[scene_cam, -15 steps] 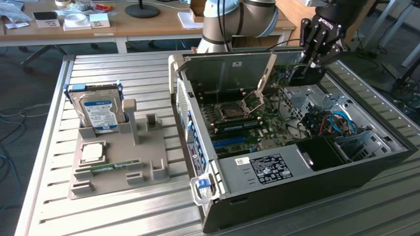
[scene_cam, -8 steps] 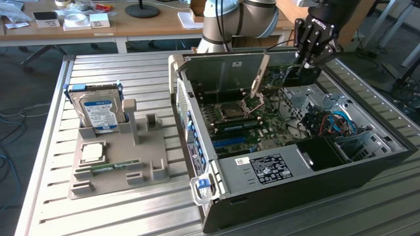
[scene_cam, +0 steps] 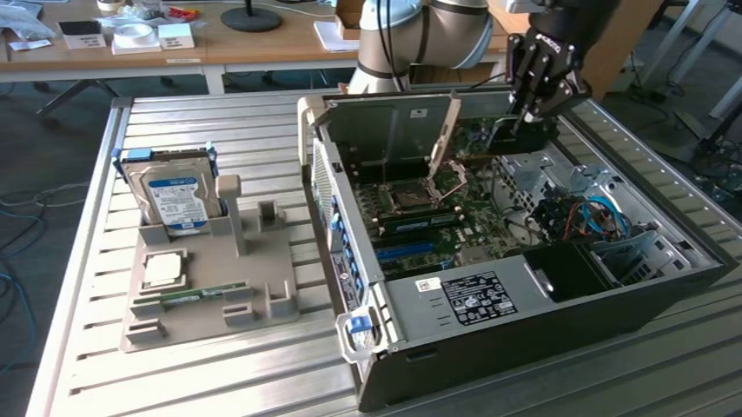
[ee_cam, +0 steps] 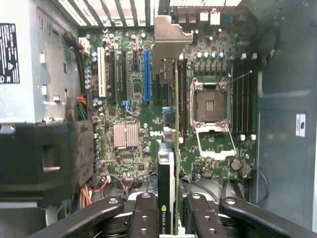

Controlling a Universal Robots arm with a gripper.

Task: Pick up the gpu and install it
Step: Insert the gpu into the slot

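The gpu point(scene_cam: 519, 137) is a thin dark card held edge-on over the motherboard point(scene_cam: 464, 217) inside the open computer case point(scene_cam: 522, 347). My gripper point(scene_cam: 531, 113) is shut on it from above, at the far end of the case. In the wrist view the gripper point(ee_cam: 170, 203) clamps the gpu point(ee_cam: 167, 163), which carries a green-lettered label near the fingers point(ee_cam: 143, 210). Its metal end bracket point(ee_cam: 168, 32) points toward the slotted rear wall of the case. The card runs between the blue slot point(ee_cam: 146, 74) and the CPU socket point(ee_cam: 210, 106), above the board.
On the exterior view's left, a grey holder point(scene_cam: 221, 295) carries a silver hard drive point(scene_cam: 174, 195), a CPU chip point(scene_cam: 162, 269) and a green memory stick point(scene_cam: 191, 295). The power supply point(scene_cam: 470, 295) and cables point(scene_cam: 586, 217) fill the near end of the case. Desks stand behind.
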